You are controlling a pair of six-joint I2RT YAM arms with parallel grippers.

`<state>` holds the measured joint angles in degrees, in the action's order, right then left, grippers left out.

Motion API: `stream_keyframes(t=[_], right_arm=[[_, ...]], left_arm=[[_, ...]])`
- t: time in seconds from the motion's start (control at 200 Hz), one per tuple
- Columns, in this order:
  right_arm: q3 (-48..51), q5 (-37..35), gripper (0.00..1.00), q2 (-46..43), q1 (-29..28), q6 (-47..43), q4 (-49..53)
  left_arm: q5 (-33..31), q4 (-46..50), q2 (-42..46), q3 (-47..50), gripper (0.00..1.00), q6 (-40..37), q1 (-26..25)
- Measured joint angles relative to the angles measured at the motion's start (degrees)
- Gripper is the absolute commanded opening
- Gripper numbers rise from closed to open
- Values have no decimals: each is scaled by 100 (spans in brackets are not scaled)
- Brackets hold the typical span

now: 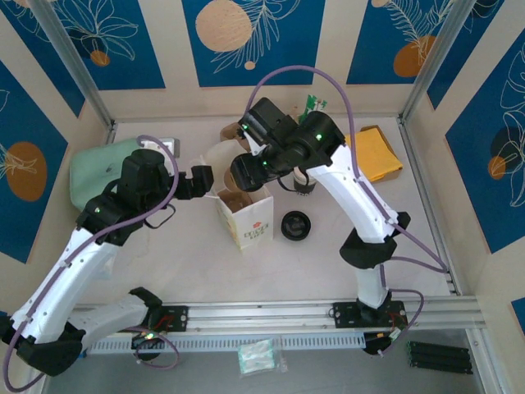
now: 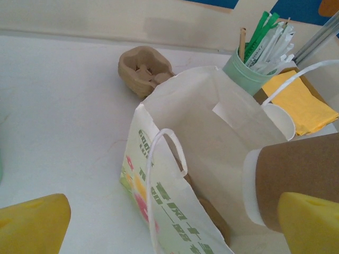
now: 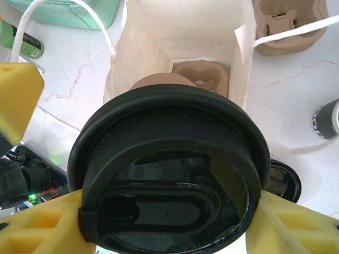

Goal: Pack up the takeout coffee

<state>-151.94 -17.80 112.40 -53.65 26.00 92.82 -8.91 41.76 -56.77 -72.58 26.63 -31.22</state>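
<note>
Right tool [image 3: 170,225] gripping lidded cup [image 3: 169,127], bag [image 3: 180,29] (tray [image 3: 204,76] inside)

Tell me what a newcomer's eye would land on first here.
The lidded cup, gripped in the right pincer, hangs over the open paper bag mid-table. Down inside the bag sits a brown pulp carrier. The left pincer stands wide open by the bag, with a mint stirrer cup behind it.
</note>
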Motion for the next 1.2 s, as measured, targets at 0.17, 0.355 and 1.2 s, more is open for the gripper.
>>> stream_keyframes(t=[0.17, 0.355, 1.2], right_arm=[[-129, -24, 61, 227, 0, 2, -2], [-280, -66, 61, 409, -2, 0, 0], [-304, -328, 61, 955, -155, -44, 0]], left_arm=[[372, -208, 0, 166, 88, 13, 267], [682, -369, 0, 293, 68, -26, 376], [1423, -645, 310, 603, 0, 205, 424]])
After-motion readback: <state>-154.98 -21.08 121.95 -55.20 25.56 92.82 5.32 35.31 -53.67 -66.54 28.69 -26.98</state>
